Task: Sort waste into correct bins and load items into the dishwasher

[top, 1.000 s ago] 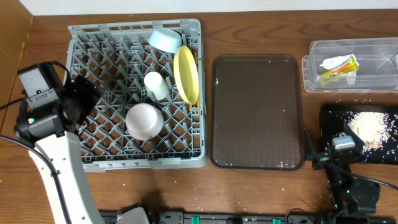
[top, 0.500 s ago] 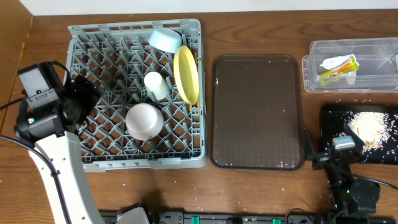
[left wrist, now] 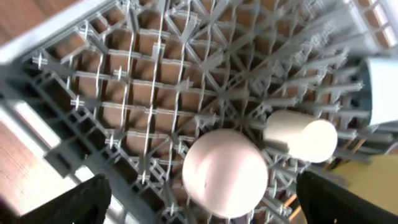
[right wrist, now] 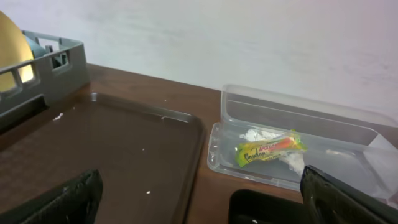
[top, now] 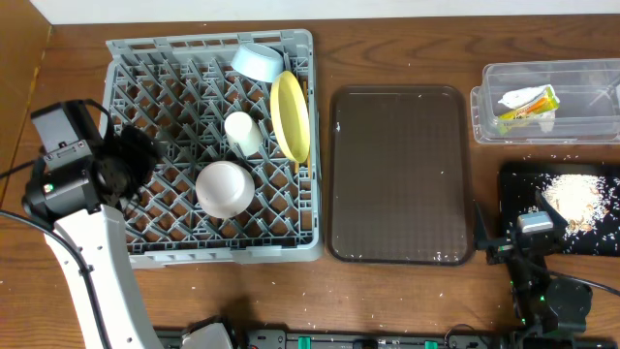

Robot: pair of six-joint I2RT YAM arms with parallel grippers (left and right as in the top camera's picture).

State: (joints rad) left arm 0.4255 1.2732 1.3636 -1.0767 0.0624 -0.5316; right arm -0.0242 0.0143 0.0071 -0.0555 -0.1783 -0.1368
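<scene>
The grey dishwasher rack (top: 165,233) holds a light blue bowl (top: 258,61), an upright pale yellow plate (top: 290,114), a cream cup (top: 242,133) lying on its side and an overturned pinkish-white bowl (top: 225,188). My left gripper (top: 131,165) hangs open over the rack's left side, above that bowl (left wrist: 225,173) and cup (left wrist: 300,135), holding nothing. A yellow-green wrapper (right wrist: 270,148) lies on white paper (right wrist: 292,160) inside the clear tub (top: 581,78). Pale crumbs (top: 576,199) cover the black tray (top: 518,179). My right gripper (top: 528,233) stands open and empty near the table's front right. I cannot make out the chopsticks.
A dark brown serving tray (top: 400,174) lies between the rack and the bins, with a few crumbs on it. No crumbs are scattered on the wooden table (top: 407,291) along the front edge. A wall stands behind the tub.
My left gripper has shifted slightly inward over the rack. The right arm and all the objects have stayed put.
</scene>
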